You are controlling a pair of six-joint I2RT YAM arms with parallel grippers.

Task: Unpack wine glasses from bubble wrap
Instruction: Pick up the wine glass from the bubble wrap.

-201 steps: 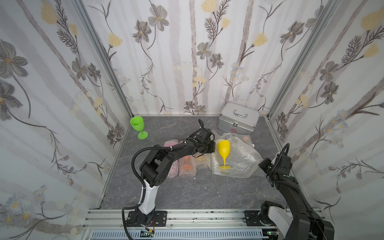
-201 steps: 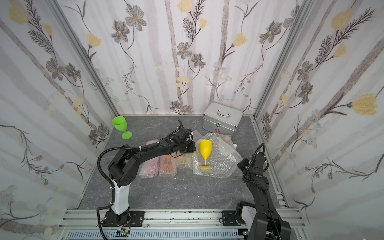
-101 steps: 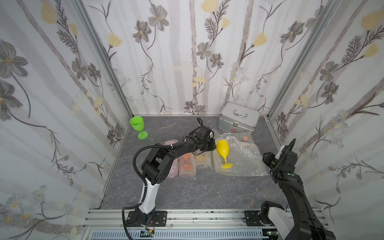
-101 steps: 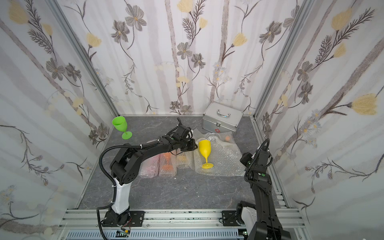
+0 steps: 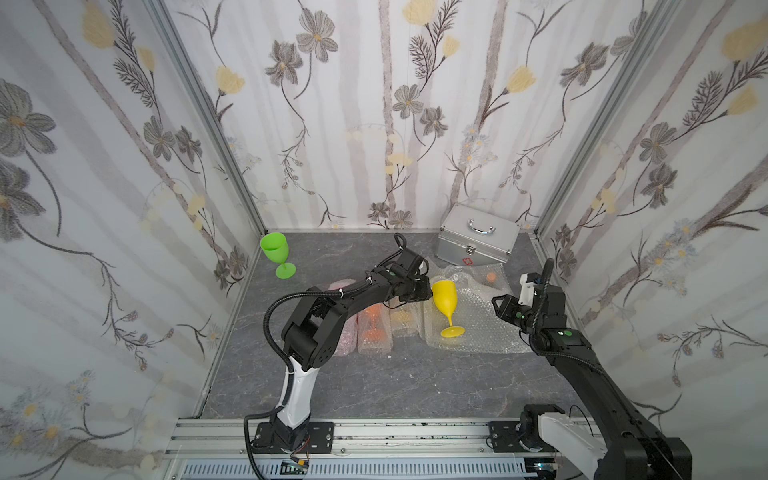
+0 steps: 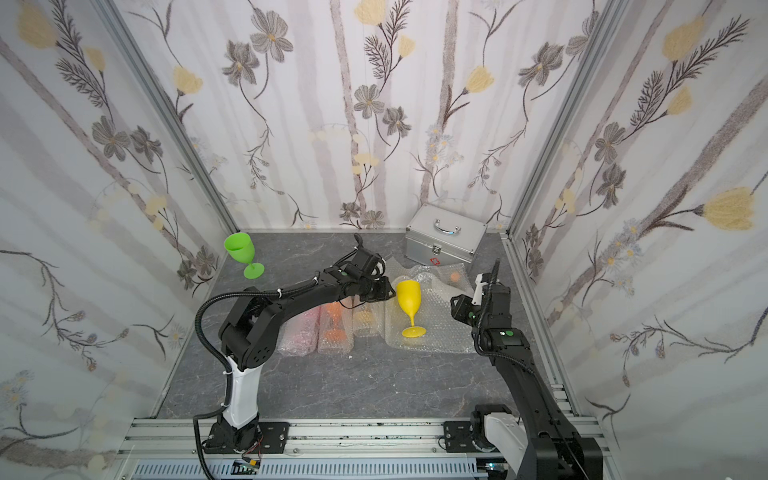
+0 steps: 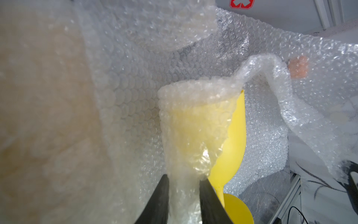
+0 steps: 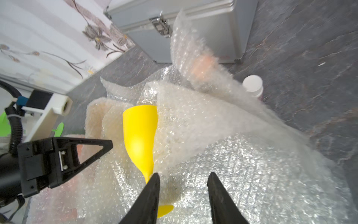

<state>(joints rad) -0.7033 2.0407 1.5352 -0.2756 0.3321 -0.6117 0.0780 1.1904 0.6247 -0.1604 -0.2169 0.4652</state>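
A yellow goblet and a green goblet, centre left, show beside clear glittering bubble wrap. The wrapped rolls glow pink and orange. The tabletop is dark grey, marbled. The case is silver with a red cross. The walls are white with grey and yellow flowers.

Top views high overhead, wrists near yellow goblet

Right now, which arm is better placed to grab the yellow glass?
Left, probably: the left pincer sits beside the yellow glass's bowl, though bubble wrap lies between its fingers. The right pincer hangs open, farther off.
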